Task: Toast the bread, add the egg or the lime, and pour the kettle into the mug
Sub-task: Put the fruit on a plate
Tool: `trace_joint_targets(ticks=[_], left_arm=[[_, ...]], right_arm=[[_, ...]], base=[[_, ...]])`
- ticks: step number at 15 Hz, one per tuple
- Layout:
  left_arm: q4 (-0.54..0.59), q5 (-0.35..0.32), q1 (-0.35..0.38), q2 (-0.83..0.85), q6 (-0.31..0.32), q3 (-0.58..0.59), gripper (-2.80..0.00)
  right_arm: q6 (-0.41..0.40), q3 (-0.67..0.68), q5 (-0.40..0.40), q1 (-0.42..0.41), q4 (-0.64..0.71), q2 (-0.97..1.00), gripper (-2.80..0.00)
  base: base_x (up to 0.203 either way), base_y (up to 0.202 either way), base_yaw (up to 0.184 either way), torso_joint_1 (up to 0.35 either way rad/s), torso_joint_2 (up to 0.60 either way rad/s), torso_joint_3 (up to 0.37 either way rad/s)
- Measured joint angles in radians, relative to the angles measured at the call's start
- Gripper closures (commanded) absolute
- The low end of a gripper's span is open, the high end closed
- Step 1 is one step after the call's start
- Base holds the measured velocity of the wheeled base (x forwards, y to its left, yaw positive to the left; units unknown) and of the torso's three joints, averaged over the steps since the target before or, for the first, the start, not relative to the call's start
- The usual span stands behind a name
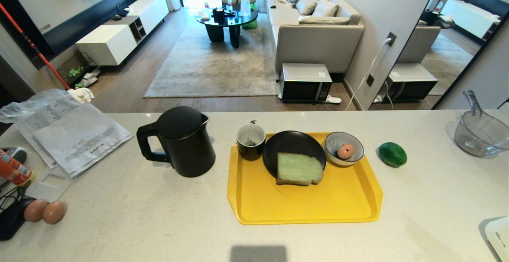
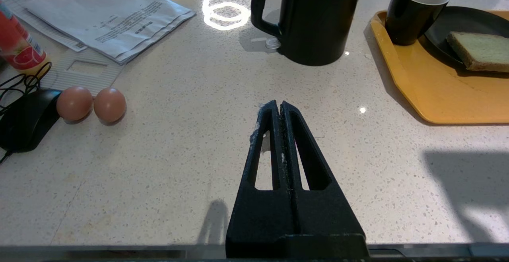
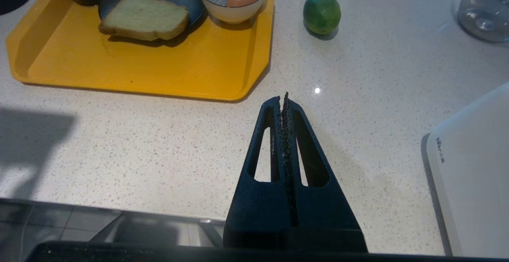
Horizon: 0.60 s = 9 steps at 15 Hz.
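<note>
Pale green bread slice (image 1: 299,169) lies on a black plate (image 1: 292,147) on the yellow tray (image 1: 302,202), far-left of the right gripper (image 3: 283,99), the nearer one; both grippers' fingers are pressed together, left gripper (image 2: 276,105) idle.

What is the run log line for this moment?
bread: on black plate | lime: on counter | kettle: beside mug | left gripper: shut, empty | right gripper: shut, empty

Head view looks down over the counter (image 1: 119,214); both wrist views sit low at its near edge, sharing the tray (image 2: 437,107).
</note>
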State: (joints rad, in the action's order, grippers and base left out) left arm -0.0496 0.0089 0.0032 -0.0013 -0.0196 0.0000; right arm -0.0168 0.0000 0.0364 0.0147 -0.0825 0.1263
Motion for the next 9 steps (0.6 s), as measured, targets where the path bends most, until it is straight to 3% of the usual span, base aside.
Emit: trace_joint_targets(ticks=[3,9], left_arm=[[0.000,0.000,0.000,0.000,0.000,0.000,0.00],[0.000,0.000,0.000,0.000,0.000,0.000,0.00]], right_arm=[[-0.060,0.000,-0.017,-0.006,0.059,-0.081,0.00],[-0.064,0.000,-0.024,-0.007,0.084,-0.126,0.00]], base=[[0.000,0.000,0.000,0.000,0.00,0.000],[0.000,0.000,0.000,0.000,0.00,0.000]])
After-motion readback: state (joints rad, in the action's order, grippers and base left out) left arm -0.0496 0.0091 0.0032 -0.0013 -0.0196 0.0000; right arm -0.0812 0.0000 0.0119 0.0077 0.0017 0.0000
